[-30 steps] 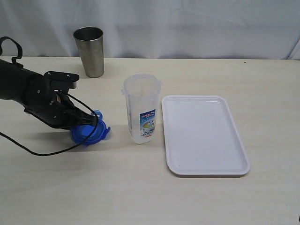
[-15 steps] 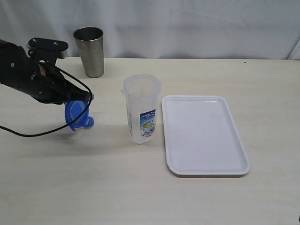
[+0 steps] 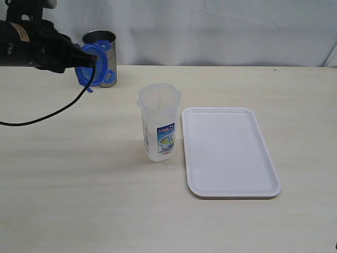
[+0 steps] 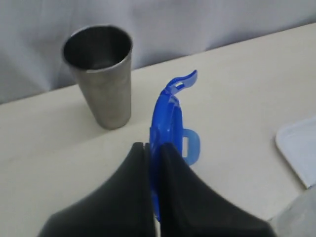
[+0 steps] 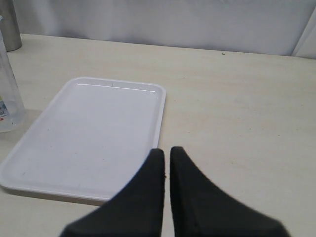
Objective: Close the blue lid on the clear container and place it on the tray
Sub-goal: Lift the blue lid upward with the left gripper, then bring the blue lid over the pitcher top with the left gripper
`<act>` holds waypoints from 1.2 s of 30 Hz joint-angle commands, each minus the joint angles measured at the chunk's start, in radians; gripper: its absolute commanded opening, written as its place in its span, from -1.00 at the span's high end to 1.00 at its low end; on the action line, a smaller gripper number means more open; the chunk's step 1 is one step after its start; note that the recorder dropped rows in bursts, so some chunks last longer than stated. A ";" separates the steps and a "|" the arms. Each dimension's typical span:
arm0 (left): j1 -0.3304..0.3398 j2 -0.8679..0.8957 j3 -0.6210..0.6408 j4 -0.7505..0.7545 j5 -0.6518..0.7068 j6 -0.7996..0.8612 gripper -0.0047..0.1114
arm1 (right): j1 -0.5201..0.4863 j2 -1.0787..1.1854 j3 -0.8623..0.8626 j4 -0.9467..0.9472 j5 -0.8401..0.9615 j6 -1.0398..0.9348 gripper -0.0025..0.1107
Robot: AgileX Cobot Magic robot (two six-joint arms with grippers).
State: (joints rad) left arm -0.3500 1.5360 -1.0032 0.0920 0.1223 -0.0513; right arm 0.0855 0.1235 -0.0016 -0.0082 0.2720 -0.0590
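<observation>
In the upper left of the exterior view, the left gripper (image 3: 88,62) is pinching the lid (image 3: 95,64) by its edge. The lid is hanging in the air on edge, its face turned sideways and its flaps sticking out, and it is overlapping the tumbler (image 3: 109,41) behind it. The left wrist view is showing the same grip up close: the two dark fingers of the left gripper (image 4: 154,148) are pressing together on the thin rim of the lid (image 4: 167,111), with almost no gap between them. One flap is curling up past the lid's far edge and another is jutting out to the side. The tumbler (image 4: 101,81) is standing upright on the table (image 3: 79,200), apart from the lid. A black cable (image 3: 50,115) is drooping from the arm across the left of the frame.

The container (image 3: 158,129) is standing upright and open in the middle of the exterior view, just beside the left rim of the tray (image 3: 230,153) and not touching it. The tray is lying flat at centre right.

In the right wrist view, the right gripper (image 5: 166,154) is hovering with its fingers drawn together, holding nothing, over the table near one long edge of the tray (image 5: 89,138). The container (image 5: 7,101) is showing at the picture's edge beyond the tray.
</observation>
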 commanded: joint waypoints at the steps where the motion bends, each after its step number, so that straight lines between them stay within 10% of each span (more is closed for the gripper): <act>1: -0.082 -0.008 0.001 0.004 -0.146 0.102 0.92 | -0.004 0.002 0.002 0.001 -0.009 0.004 0.88; 22: -0.222 -0.006 0.001 -0.045 -0.350 1.001 0.92 | -0.004 0.002 0.002 0.001 -0.009 0.004 0.88; 32: -0.277 0.041 0.001 -1.065 -0.866 2.111 0.92 | -0.004 0.002 0.002 0.001 -0.009 0.004 0.88; 36: -0.364 0.104 0.001 -1.123 -1.080 2.194 0.92 | -0.004 0.002 0.002 0.001 -0.009 0.004 0.88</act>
State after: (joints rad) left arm -0.6665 1.6209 -1.0032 -0.9810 -0.9027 2.1094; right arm 0.0855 0.1235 -0.0016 -0.0082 0.2720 -0.0590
